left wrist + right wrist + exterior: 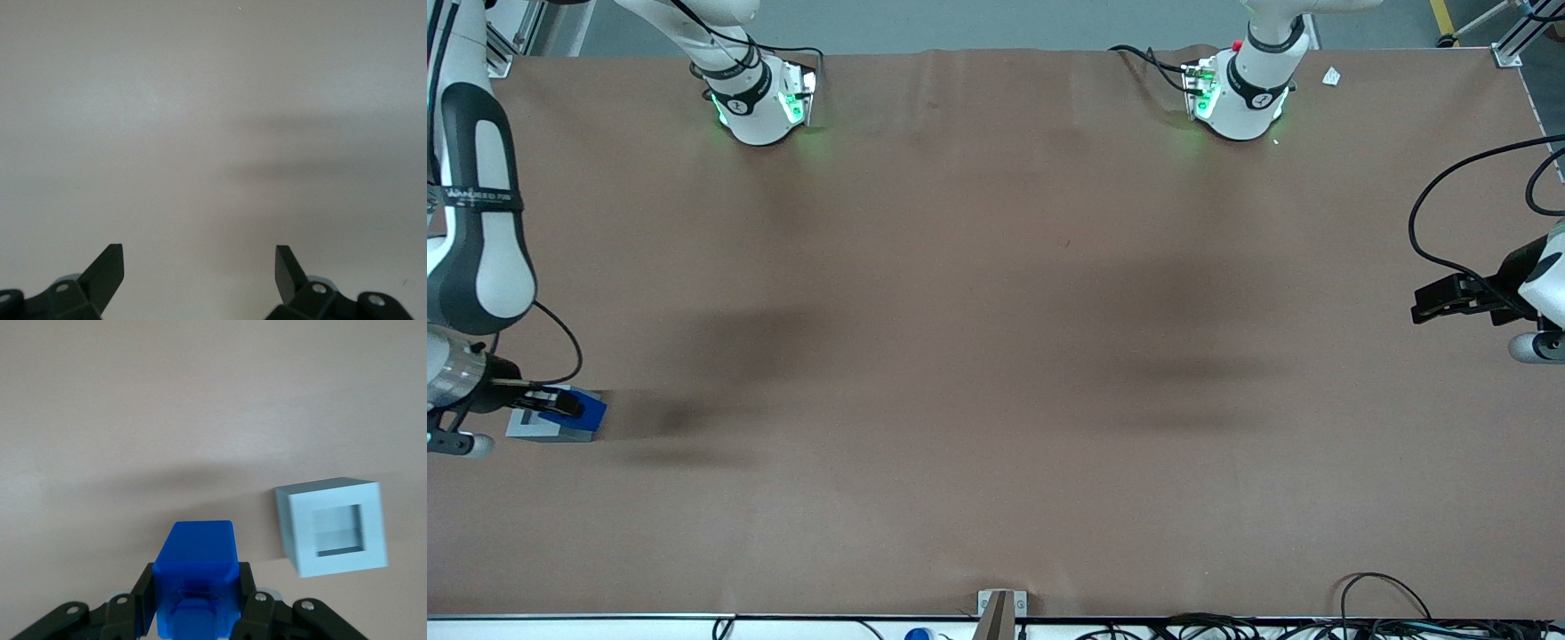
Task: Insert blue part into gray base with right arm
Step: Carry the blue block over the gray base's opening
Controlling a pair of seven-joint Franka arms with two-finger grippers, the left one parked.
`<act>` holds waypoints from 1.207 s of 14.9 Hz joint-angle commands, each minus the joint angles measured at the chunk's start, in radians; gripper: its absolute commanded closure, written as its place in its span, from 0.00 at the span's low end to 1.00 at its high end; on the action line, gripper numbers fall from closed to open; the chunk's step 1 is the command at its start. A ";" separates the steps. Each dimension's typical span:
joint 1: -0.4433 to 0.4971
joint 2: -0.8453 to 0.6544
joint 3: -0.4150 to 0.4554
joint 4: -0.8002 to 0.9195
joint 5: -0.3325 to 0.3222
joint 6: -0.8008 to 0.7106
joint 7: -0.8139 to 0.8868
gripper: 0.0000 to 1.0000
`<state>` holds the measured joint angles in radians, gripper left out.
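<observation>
— Well, where do we stand with the blue part?

— We have it pinched between the two fingers of the end effector, lifted clear of the tabletop. From the wrist camera the fingers press on two of the block's flanks, so its leading face is free to enter a hole.

— And the gray base?

— It sits on the tabletop toward the working arm's end, its square recess open and turned upward. From the front camera the blue part hangs over one edge of the base, not over the middle. The wrist camera agrees: the recess lies off to one side of the block, with bare brown surface between them.

— So why do we hold it there?

— We judge this to be the carry just ahead of alignment. Staying above the box lets us shift sideways without knocking it.

— What does the next move call for?

— Centring the block over the recess and squaring its sides to the opening before lowering. The fit looks close, so a small twist or offset could catch the rim and shove the base along the tabletop.

— And the right arm?

— It reaches down along the table's edge to that spot.
</observation>
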<state>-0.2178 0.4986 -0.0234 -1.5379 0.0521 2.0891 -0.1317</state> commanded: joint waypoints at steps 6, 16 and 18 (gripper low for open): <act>-0.095 0.006 0.017 0.015 -0.014 -0.008 -0.152 0.77; -0.155 0.093 0.017 0.096 -0.038 -0.004 -0.258 0.78; -0.156 0.106 0.019 0.104 -0.038 -0.003 -0.269 0.78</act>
<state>-0.3549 0.5844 -0.0236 -1.4669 0.0218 2.0919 -0.3815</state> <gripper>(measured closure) 0.489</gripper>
